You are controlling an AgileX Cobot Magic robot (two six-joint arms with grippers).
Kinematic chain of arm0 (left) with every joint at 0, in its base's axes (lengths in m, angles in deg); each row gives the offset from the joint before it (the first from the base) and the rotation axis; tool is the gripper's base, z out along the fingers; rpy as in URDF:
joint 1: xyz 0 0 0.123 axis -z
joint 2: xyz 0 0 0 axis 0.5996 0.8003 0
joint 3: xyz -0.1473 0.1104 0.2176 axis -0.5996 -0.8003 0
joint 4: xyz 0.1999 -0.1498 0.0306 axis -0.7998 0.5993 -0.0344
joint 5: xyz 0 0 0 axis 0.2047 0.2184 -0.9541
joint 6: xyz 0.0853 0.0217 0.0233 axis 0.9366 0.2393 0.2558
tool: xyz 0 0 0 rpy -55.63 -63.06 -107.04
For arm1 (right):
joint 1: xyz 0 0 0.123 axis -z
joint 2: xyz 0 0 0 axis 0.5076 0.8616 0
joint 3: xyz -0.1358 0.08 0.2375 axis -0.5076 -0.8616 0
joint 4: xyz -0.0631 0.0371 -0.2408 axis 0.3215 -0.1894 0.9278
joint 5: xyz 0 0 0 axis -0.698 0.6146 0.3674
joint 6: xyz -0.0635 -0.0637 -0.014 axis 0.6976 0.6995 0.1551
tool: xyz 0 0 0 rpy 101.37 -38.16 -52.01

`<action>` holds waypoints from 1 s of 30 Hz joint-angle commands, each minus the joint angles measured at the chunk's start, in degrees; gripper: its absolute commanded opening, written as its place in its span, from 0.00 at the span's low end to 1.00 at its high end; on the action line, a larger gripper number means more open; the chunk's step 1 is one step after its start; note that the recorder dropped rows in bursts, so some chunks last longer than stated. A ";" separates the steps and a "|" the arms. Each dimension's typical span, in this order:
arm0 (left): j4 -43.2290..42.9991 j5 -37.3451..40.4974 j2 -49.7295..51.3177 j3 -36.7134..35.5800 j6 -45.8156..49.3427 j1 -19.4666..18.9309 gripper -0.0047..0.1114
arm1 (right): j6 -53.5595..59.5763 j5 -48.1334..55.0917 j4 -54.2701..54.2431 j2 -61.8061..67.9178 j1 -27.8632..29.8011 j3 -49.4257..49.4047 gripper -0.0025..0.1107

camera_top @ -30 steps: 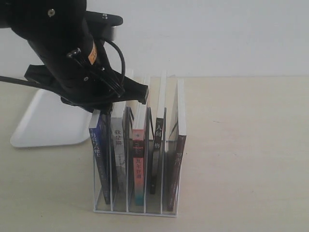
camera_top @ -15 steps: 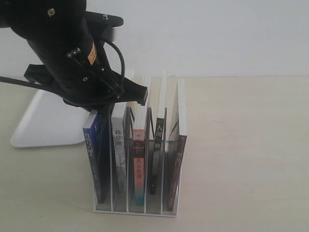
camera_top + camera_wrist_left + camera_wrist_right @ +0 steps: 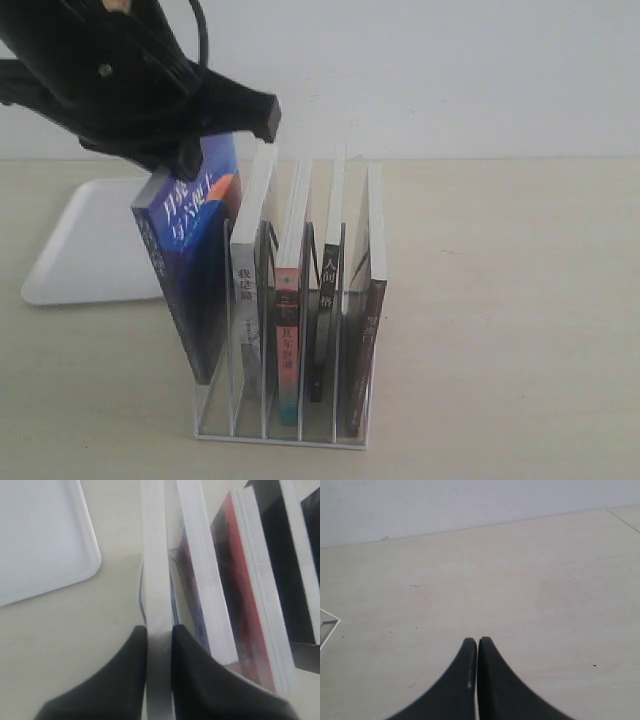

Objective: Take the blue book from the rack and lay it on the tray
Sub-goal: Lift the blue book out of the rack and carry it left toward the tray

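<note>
The blue book (image 3: 188, 262) hangs tilted, its top leaning left toward the tray and its lower corner still down in the leftmost slot of the white wire rack (image 3: 282, 434). White characters show on its cover. My left gripper (image 3: 196, 148) is shut on the book's top edge. In the left wrist view the book's white page edge (image 3: 154, 555) runs between the two black fingers of that gripper (image 3: 159, 630). The white tray (image 3: 95, 245) lies flat behind and left of the rack, also seen as the tray (image 3: 40, 535). My right gripper (image 3: 478, 640) is shut on nothing over bare table.
Several other books stay upright in the rack: a grey-spined one (image 3: 247, 300), a red-spined one (image 3: 286, 330), a black one (image 3: 325, 300) and a dark brown one (image 3: 366, 330). A corner of the rack (image 3: 327, 624) shows in the right wrist view. Pale wood table (image 3: 500, 300) extends right.
The left arm has risen, drawing the blue book up out of its slot and tipping its top leftward, so the cover now shows. The other books have not moved.
</note>
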 commanded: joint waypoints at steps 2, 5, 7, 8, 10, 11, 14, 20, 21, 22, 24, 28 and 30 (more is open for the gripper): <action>0.05 2.85 -6.29 3.27 2.88 -0.11 0.08 | 0.33 -0.13 0.13 -0.31 0.11 0.05 0.02; -0.07 2.85 -10.62 3.43 4.66 -0.11 0.08 | 0.33 -0.13 0.13 -0.31 0.11 0.05 0.02; -0.07 2.85 -12.86 3.43 6.33 -0.11 0.08 | 0.33 -0.13 0.13 -0.31 0.11 0.05 0.02; -0.18 2.85 -13.59 3.43 6.91 -0.11 0.08 | 0.33 -0.13 0.13 -0.31 0.11 0.05 0.02; -0.18 2.85 -15.79 3.43 7.85 -0.11 0.08 | 0.33 -0.13 0.13 -0.31 0.11 0.05 0.02; -0.18 2.85 -16.50 3.43 8.70 -0.11 0.08 | 0.33 -0.13 0.13 -0.31 0.11 0.05 0.02; 0.43 2.85 -18.69 3.43 10.82 -0.11 0.08 | 0.33 -0.13 0.13 -0.31 0.11 0.05 0.02; 1.80 2.85 -20.64 3.43 13.43 -0.11 0.08 | 0.33 -0.13 0.13 -0.31 0.11 0.05 0.02; 2.25 2.85 -20.91 3.43 14.79 -0.11 0.08 | 0.33 -0.13 0.13 -0.31 0.11 0.05 0.02; 2.77 2.85 -21.02 3.43 15.99 -0.11 0.08 | 0.33 -0.13 0.13 -0.31 0.11 0.05 0.02; 3.34 2.85 -21.52 3.43 16.56 -0.72 0.08 | 0.33 -0.13 0.13 -0.31 0.11 0.05 0.02; 6.60 2.85 -21.90 3.43 20.32 -3.52 0.08 | 0.33 -0.13 0.13 -0.31 0.11 0.05 0.02; 8.49 2.85 -22.02 3.43 21.63 -5.70 0.08 | 0.33 -0.13 0.13 -0.31 0.11 0.05 0.02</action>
